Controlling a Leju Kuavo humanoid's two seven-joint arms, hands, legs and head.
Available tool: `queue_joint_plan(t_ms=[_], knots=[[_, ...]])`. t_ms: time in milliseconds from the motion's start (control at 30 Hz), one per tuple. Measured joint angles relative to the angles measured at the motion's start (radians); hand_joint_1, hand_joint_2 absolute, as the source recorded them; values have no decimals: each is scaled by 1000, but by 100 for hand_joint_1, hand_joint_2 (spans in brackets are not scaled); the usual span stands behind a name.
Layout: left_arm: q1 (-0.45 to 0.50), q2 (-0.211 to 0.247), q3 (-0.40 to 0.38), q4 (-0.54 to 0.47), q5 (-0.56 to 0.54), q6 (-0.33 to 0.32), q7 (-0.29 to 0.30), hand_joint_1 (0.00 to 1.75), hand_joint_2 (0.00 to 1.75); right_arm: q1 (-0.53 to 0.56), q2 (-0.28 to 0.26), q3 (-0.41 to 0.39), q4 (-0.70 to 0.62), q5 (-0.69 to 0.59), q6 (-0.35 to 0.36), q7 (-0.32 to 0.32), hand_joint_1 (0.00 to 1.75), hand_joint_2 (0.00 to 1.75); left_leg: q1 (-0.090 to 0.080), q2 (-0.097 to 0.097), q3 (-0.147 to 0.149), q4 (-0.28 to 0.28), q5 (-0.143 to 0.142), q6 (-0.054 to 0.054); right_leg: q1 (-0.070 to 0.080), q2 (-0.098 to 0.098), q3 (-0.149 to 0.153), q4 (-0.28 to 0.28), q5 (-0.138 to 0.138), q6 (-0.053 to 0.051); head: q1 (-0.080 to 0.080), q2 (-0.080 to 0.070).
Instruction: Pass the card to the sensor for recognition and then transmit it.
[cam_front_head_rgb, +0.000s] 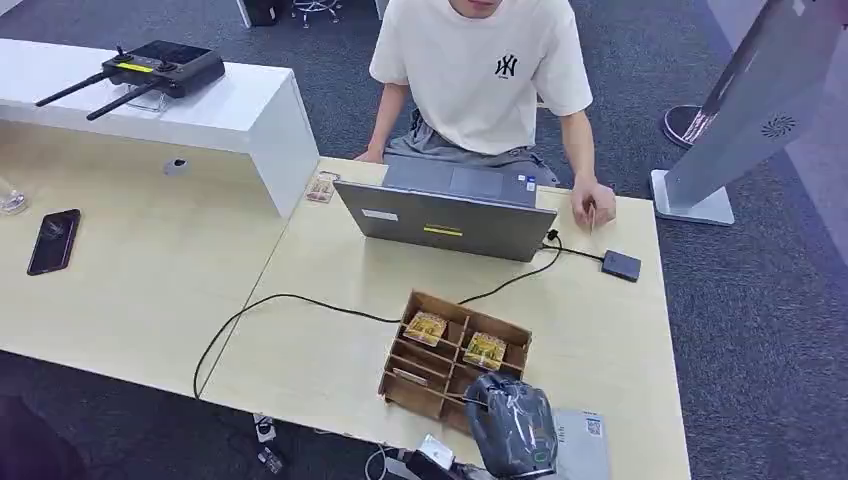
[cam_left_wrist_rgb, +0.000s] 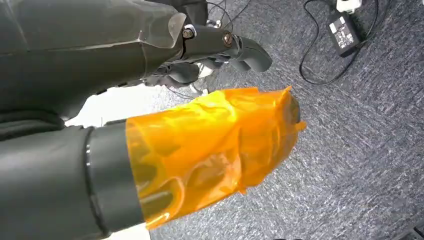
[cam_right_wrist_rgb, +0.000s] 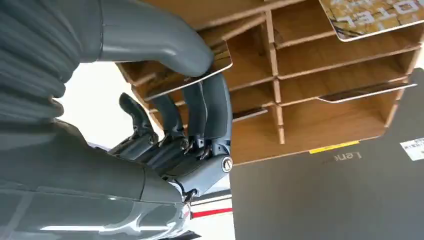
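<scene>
One flat glossy card (thin), pinched, right robot hand

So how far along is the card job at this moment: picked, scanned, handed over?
Picking is underway: in the right wrist view the right hand pinches a card between thumb and fingers at the wooden organizer, not yet clear of it. Scanning is not done: the black sensor by the laptop has nothing on it. Handover to the person remains. The left hand hangs over the floor.
</scene>
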Motion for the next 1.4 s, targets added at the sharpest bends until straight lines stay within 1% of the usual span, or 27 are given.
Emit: queue_joint_plan(t_ms=[33,100,133,167,400,767,900,1100,1400], knots=[[0,0,0,0,0,0,0,0,0,-1,0,0,0,0,0,0,175,175,0,0,0,0,0,0,0,0,0,0,0,0,0,0],[0,0,0,0,0,0,0,0,0,-2,0,0,0,0,0,0,171,175,0,0,0,0,0,0,0,0,0,0,0,0,0,0],[0,0,0,0,0,0,0,0,0,-2,0,0,0,0,1,0,175,175,0,0,0,0,0,0,0,0,0,0,0,0,0,0],[0,0,0,0,0,0,0,0,0,-2,0,0,0,0,2,0,173,175,0,0,0,0,0,0,0,0,0,0,0,0,0,0],[0,0,0,0,4,2,0,0,0,-1,1,0,-3,-12,-7,0,175,175,0,0,0,0,0,0,0,0,0,0,0,0,0,0],[1,0,0,0,16,9,0,0,0,24,0,-24,-66,-36,-29,3,175,175,0,0,0,0,0,0,0,0,0,0,0,0,0,0],[2,0,0,0,24,16,0,0,0,43,-2,-34,-118,-69,-40,3,175,175,0,0,0,0,0,0,0,0,0,0,0,0,0,0],[12,1,1,1,38,34,-2,0,0,82,-25,-63,-266,-156,-45,8,175,175,0,0,0,0,0,0,0,0,0,0,0,0,0,0],[21,0,5,2,55,59,-3,0,0,131,-58,-99,-430,-386,-29,-48,175,175,0,0,0,0,0,0,0,0,0,0,0,0,0,0]])
